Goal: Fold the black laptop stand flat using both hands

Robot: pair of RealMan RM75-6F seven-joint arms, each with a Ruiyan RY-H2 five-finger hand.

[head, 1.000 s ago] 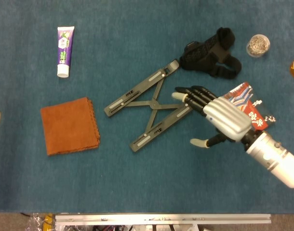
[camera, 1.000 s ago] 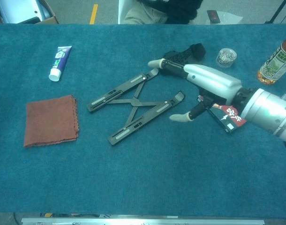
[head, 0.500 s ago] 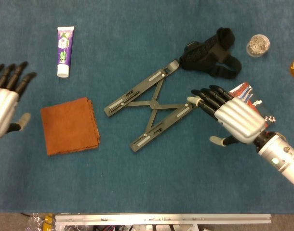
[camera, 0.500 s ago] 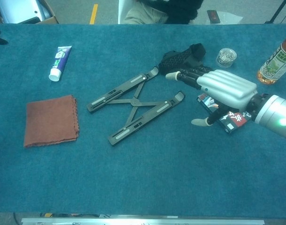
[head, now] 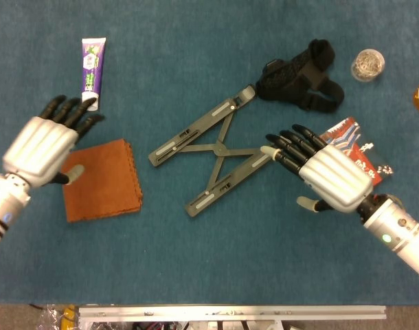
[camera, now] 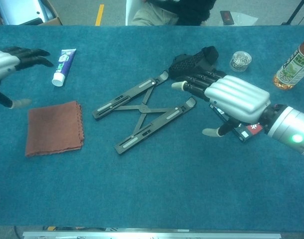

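On the blue surface (head: 196, 261) in front of me, a folded rust-brown cloth (head: 102, 180) lies flat at my left. Beyond it a white and purple tube (head: 92, 63) lies lengthwise, cap toward me. A black padded strap (head: 300, 75) sits bunched at the far side, a small clear jar (head: 368, 64) to its right, a bottle (camera: 293, 63) at the edge, and a red patterned packet (head: 357, 155) nearer me.

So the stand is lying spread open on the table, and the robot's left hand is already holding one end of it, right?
Not quite. The stand does lie spread open, but the left hand holds nothing: the head view shows it apart from the stand, over the orange cloth, fingers spread.
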